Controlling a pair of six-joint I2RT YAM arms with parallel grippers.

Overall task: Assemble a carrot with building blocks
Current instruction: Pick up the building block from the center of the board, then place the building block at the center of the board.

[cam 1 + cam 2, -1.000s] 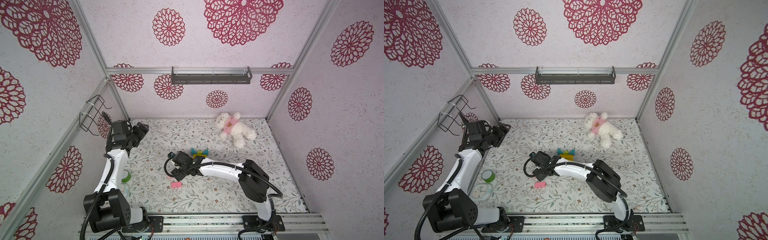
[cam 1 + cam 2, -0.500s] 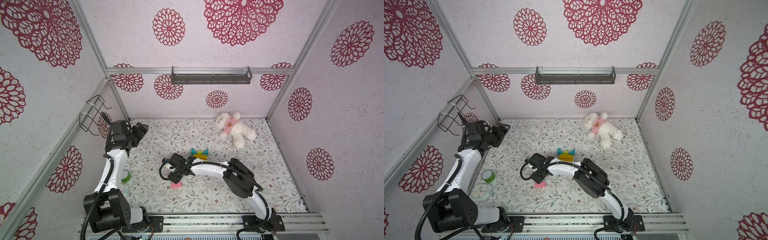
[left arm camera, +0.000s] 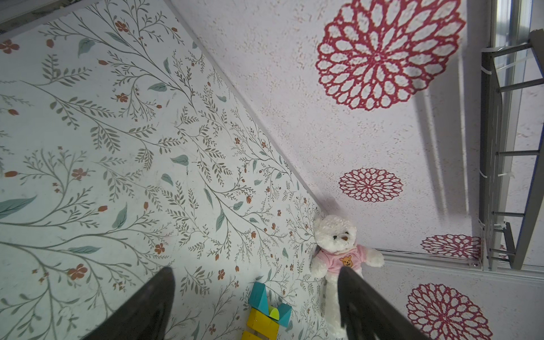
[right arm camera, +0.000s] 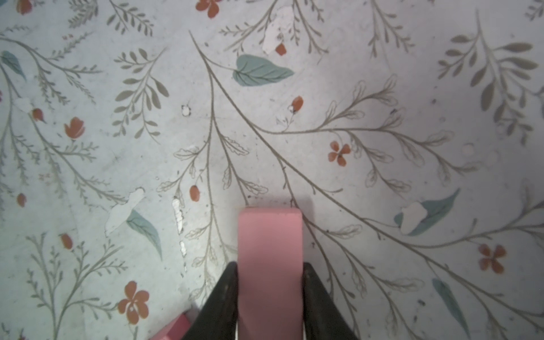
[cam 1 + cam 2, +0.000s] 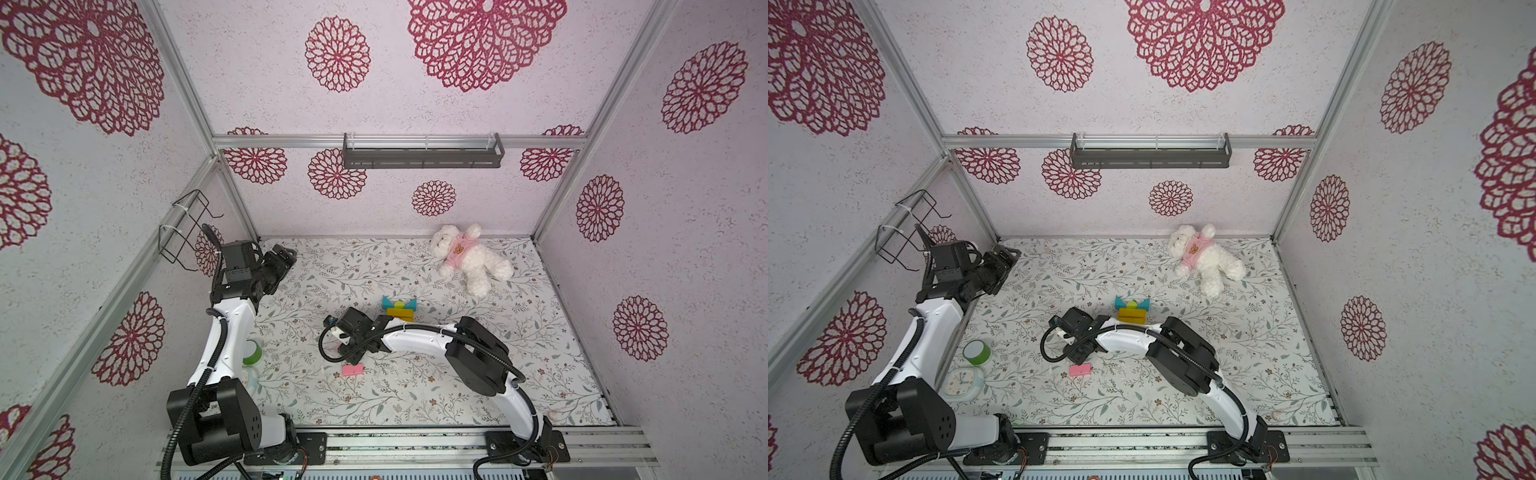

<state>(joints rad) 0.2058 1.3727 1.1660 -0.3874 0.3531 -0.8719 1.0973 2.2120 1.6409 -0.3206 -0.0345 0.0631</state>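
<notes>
One pink block [image 4: 270, 232] pinched in the right claw [image 4: 270, 265], second pink block [image 5: 352, 369] on mat [image 5: 415, 395]; left claw [image 3: 255, 269] wide.

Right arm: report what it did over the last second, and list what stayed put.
The right pincer closed onto a pink block, and that arm's elbow drew in toward the left arm's side. Unchanged: the second pink block lying loose, the yellow and teal stack, the bear, and the left pincer, open and away from the blocks.
</notes>
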